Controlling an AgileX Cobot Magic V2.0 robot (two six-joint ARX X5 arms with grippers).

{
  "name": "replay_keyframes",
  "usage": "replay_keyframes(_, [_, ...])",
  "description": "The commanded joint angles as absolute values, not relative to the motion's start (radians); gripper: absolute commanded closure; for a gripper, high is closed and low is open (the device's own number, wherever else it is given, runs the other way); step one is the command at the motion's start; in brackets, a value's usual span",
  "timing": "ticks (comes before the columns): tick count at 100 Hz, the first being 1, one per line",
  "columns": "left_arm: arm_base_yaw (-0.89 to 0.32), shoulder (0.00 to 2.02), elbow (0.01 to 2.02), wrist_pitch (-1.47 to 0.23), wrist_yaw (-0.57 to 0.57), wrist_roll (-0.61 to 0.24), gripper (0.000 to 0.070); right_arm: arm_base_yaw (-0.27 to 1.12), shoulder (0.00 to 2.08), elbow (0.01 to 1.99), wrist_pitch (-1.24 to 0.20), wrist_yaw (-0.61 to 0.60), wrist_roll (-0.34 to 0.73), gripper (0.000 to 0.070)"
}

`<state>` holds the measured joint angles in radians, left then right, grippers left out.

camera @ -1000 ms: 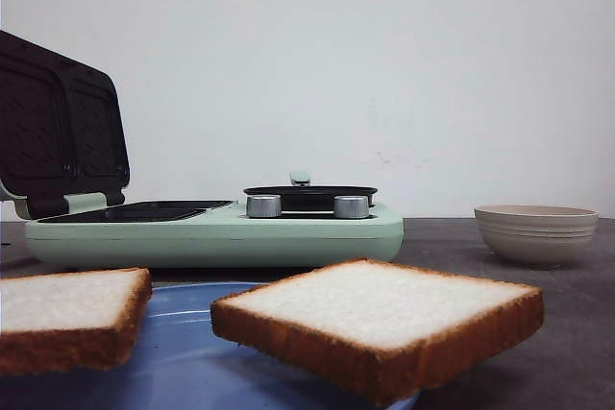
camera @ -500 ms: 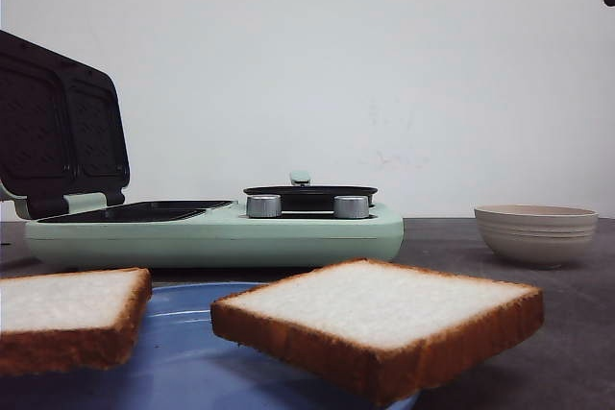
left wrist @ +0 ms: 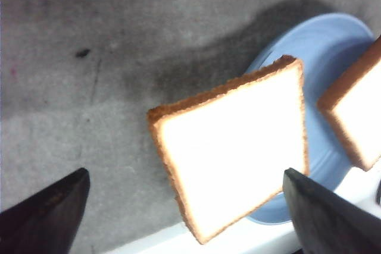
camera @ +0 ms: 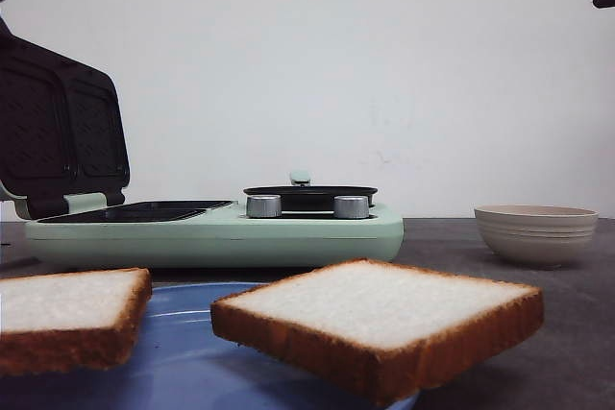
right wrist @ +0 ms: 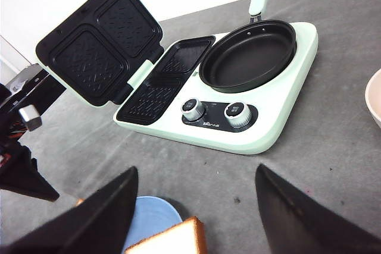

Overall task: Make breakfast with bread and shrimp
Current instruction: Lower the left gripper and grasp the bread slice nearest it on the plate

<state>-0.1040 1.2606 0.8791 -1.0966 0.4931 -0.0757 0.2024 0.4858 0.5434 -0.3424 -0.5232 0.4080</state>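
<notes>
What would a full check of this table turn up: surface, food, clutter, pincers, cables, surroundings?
Surface: dark grey table, lightly stained.
Job's things: two square white bread slices on a blue plate; no shrimp seen.
Clutter: mint-green grill appliance, lid open, black round pan on it; beige ribbed bowl, contents hidden.
Grippers: left pincer open above one slice; right pincer open.
Cables: nothing seen.
Surroundings: plain white wall.

Bowl (camera: 536,233) interior hidden from front view, contents can't tell; in right wrist view only its rim (right wrist: 375,104) shows, rest cut off. No shrimp discernible anywhere. Left bread slice (camera: 69,318) cropped by frame edge. Second slice (left wrist: 356,110) and plate (left wrist: 322,46) cropped in left wrist view. Pan (camera: 309,195) inside hidden in front view.
</notes>
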Motion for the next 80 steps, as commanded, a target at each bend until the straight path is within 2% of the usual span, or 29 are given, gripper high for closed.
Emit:
replay_keyframes(1, [-0.112, 1.283, 0.874, -1.091, 0.495, -0.037, 0.0102, 0.208, 0.488, 0.554, -0.338, -0.524, 0.4, 0.0312])
replay_keyframes(39, [-0.147, 1.323, 0.798, -0.999, 0.501, -0.081, 0.0102, 0.208, 0.488, 0.554, -0.337, -0.522, 0.379, 0.0313])
replay_keyframes(61, [-0.16, 1.391, 0.797, -0.962, 0.628, -0.096, 0.0103, 0.208, 0.488, 0.554, -0.337, -0.514, 0.363, 0.0313])
replay_keyframes(80, [-0.178, 1.453, 0.797, -0.944, 0.632, -0.095, 0.0104, 0.208, 0.488, 0.554, -0.338, -0.504, 0.358, 0.0313])
